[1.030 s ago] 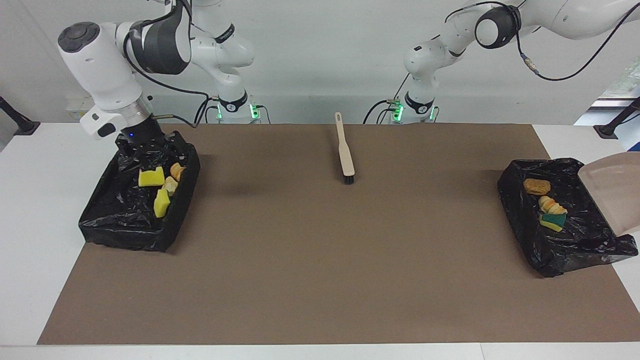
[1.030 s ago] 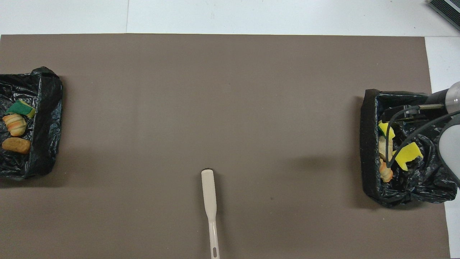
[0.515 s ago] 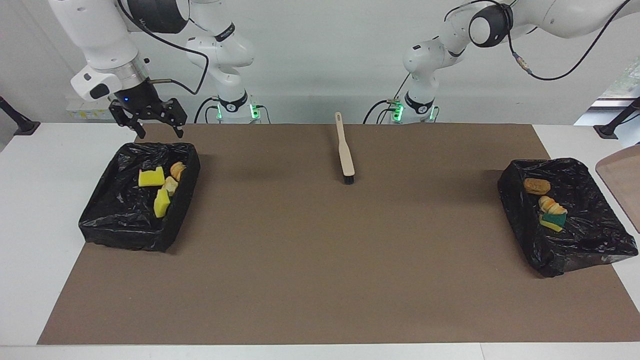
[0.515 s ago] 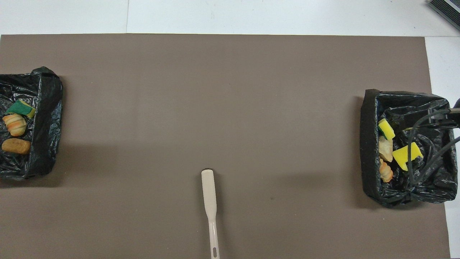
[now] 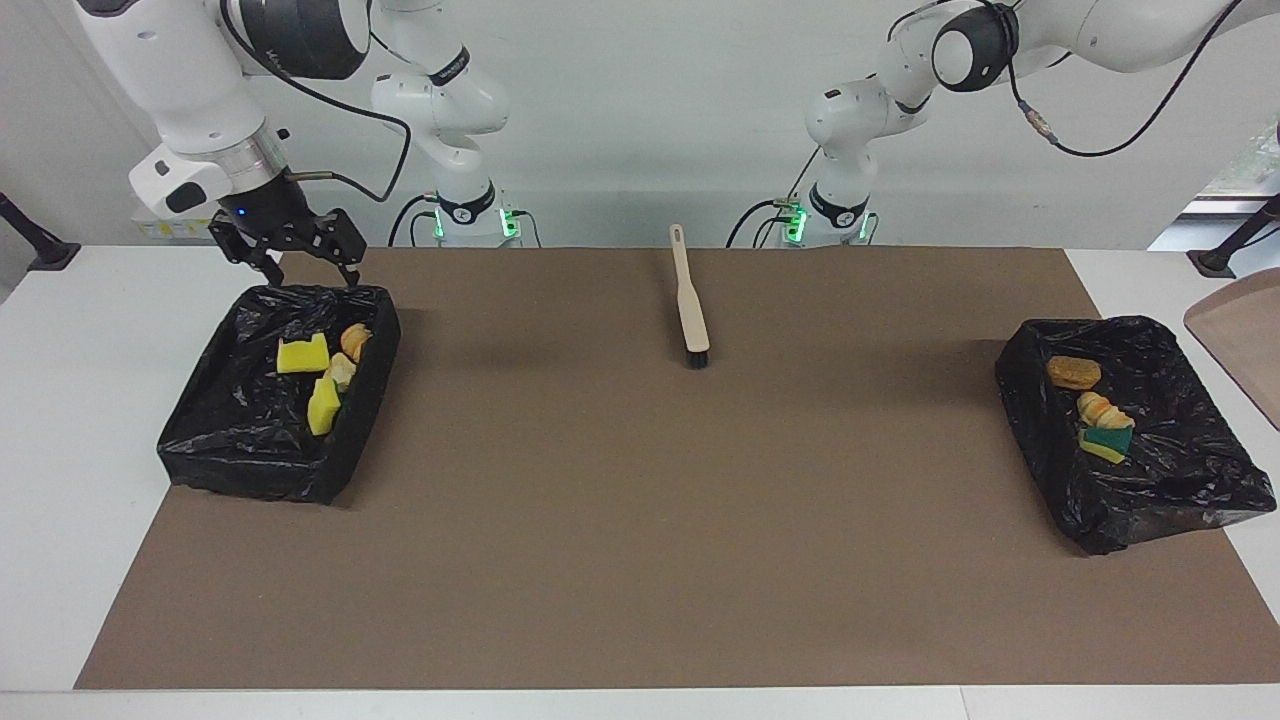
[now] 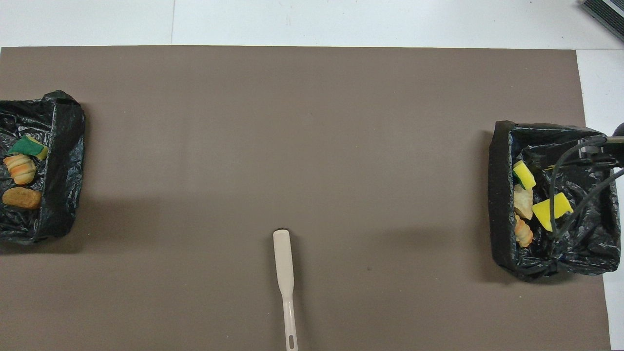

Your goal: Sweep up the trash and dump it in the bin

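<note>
Your right gripper (image 5: 299, 262) hangs in the air high over the black bag-lined bin (image 5: 225, 452) at the right arm's end of the table. Its two fingers (image 5: 270, 267) are spread wide apart and there is nothing between them. In that bin you have four scraps of trash: a notched bright yellow sponge bit (image 5: 302, 354), a second yellow sponge piece (image 5: 322, 406) standing on edge, a pale tan bread-like lump (image 5: 341, 371) and a golden-brown bread-like piece (image 5: 354, 340).

You cannot see your left gripper in either view; only the left arm's upper links (image 5: 960, 50) show, reaching off toward the left arm's end of the table. At the frame's edge there, beside the second bin, you can see part of a flat beige dustpan (image 5: 1245, 345); you cannot tell what holds it.

The second black bag-lined bin (image 5: 1140, 500) holds three more scraps in a row: a golden-brown bread-like chunk (image 5: 1073, 372) nearest the robots, a striped tan croissant-like piece (image 5: 1102, 410) next, and a green-topped yellow sponge (image 5: 1106, 441) touching it.

Your beige long-handled brush (image 5: 689, 299) with dark bristles lies on the brown table mat (image 5: 640, 520) midway between the bins, handle toward the robots.
</note>
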`<state>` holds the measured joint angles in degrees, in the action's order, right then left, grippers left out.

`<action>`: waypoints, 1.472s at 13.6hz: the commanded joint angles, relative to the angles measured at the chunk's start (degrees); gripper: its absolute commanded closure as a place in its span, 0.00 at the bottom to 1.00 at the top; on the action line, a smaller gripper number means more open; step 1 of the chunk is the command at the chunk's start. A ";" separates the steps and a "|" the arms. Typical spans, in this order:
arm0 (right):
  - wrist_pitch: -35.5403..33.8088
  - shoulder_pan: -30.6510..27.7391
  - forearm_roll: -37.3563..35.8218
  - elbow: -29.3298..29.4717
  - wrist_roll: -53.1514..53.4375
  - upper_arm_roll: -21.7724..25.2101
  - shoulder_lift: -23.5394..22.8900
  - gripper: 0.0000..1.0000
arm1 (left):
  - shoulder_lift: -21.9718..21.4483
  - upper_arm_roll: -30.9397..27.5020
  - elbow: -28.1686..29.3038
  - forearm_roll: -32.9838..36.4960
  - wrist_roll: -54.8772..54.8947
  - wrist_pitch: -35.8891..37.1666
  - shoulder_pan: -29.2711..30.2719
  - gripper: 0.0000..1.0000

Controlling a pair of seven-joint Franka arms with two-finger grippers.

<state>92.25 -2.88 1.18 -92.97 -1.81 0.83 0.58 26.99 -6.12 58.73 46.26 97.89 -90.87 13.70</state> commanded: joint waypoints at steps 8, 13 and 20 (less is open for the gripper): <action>4.51 0.69 -0.12 -0.89 2.60 -0.74 -0.23 0.00 | -5.36 -0.91 2.53 -28.47 1.69 10.62 0.10 1.00; 3.81 0.78 -0.04 -0.90 2.43 -0.92 -0.14 0.00 | -12.83 0.76 17.44 -40.88 1.08 8.44 -5.95 1.00; 3.81 0.77 -0.04 -0.81 2.42 -0.92 -0.23 0.00 | -19.60 0.93 31.70 -48.62 -38.24 5.44 -18.34 1.00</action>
<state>95.62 -1.85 1.19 -93.28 -0.84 0.25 0.14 11.70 -4.35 84.79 -0.12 69.24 -83.09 -1.85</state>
